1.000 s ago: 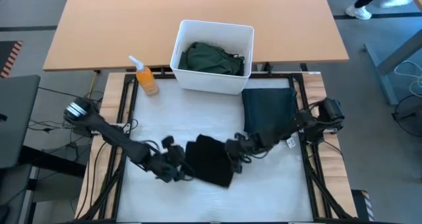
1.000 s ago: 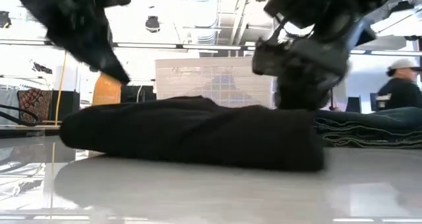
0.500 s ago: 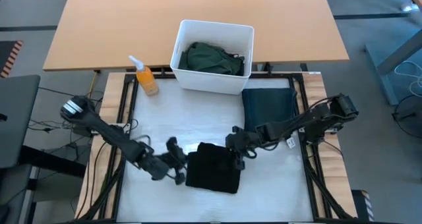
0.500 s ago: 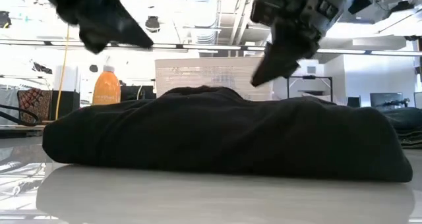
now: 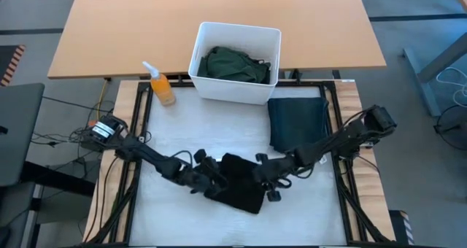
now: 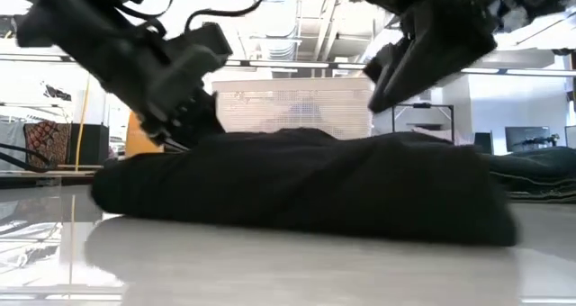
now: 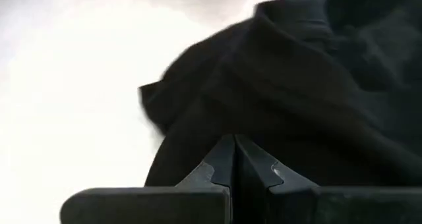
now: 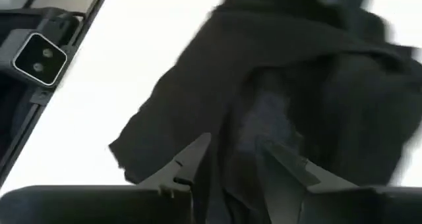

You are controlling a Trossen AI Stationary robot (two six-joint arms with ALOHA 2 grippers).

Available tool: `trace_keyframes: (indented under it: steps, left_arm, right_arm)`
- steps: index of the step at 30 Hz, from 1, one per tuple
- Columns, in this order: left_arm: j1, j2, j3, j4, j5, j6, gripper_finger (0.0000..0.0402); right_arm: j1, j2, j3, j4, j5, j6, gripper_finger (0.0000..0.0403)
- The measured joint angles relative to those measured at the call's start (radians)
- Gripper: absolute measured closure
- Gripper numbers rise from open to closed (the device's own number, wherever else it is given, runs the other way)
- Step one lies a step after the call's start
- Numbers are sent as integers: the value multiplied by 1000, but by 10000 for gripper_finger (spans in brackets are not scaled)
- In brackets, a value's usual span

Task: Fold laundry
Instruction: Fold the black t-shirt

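Your left tool (image 5: 206, 181) is pinched together on the black garment (image 5: 241, 181) at lower centre; right tool (image 5: 268, 182) spread apart over it.

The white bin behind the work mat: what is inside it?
Inside the white bin lies a crumpled dark green garment, seen from above. It fills most of the bin's floor. Whether anything lies under it cannot be seen, because the cloth covers it.

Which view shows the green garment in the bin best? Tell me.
The high view: it looks straight down into the white bin, where the green garment lies crumpled and uncovered. The low view shows only the bin's wall behind the black garment. Neither wrist view shows it.
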Motion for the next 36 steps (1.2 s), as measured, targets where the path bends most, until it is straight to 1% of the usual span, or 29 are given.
trace_keyframes:
  steps: [2, 7, 9, 12, 14, 17, 19, 21, 22, 24, 25, 27, 29, 30, 32, 34, 36]
  left_arm:
    - [30, -9, 0, -1, -3, 47, 401]
    - [120, -60, 0, -6, -5, 176, 401]
    - [171, -89, 0, -21, -22, 214, 401]
    - [238, -156, 0, -34, -21, 260, 401]
    - [262, -224, 0, -28, -13, 300, 401]
    - [247, -338, 1, -20, 23, 327, 401]
    - [206, -386, 2, -20, 91, 326, 401]
    - [142, -395, 2, -14, 171, 312, 401]
    - [105, -382, 2, -6, 194, 294, 401]
    - [25, -320, 2, 33, 193, 260, 401]
    - [-12, -272, 2, 84, 181, 244, 401]
    - [-77, -153, 1, 220, 160, 226, 401]
    - [-120, -22, 1, 415, 160, 225, 401]
    - [-136, 43, 2, 498, 160, 227, 401]
    - [-159, 156, 20, 622, 159, 214, 401]
    - [-170, 233, 32, 679, 158, 174, 401]
    - [-175, 289, 53, 699, 158, 120, 401]
  right_arm:
    - [-11, 22, -43, 47, 0, 3, 270]
    - [-97, 73, -173, 194, -5, 141, 288]
    - [-112, 82, -218, 278, -54, 185, 290]
    - [-107, 88, -257, 423, -184, 217, 291]
    - [-103, 75, -259, 458, -235, 217, 291]
    - [-110, 26, -245, 413, -243, 191, 291]
    - [-127, -17, -239, 369, -242, 152, 291]
    - [-144, -68, -236, 346, -239, 110, 291]
    - [-154, -91, -236, 348, -239, 84, 291]
    - [-171, -123, -235, 372, -216, 25, 291]
    - [-179, -125, -235, 408, -195, -1, 291]
    - [-199, -104, -235, 532, -175, -27, 292]
    - [-219, -51, -226, 645, -200, -33, 292]
    - [-225, -12, -210, 672, -217, -33, 292]
    - [-228, 68, -165, 673, -241, -34, 292]
    - [-228, 152, -109, 652, -274, -45, 292]
    - [-227, 218, -62, 642, -290, -53, 292]
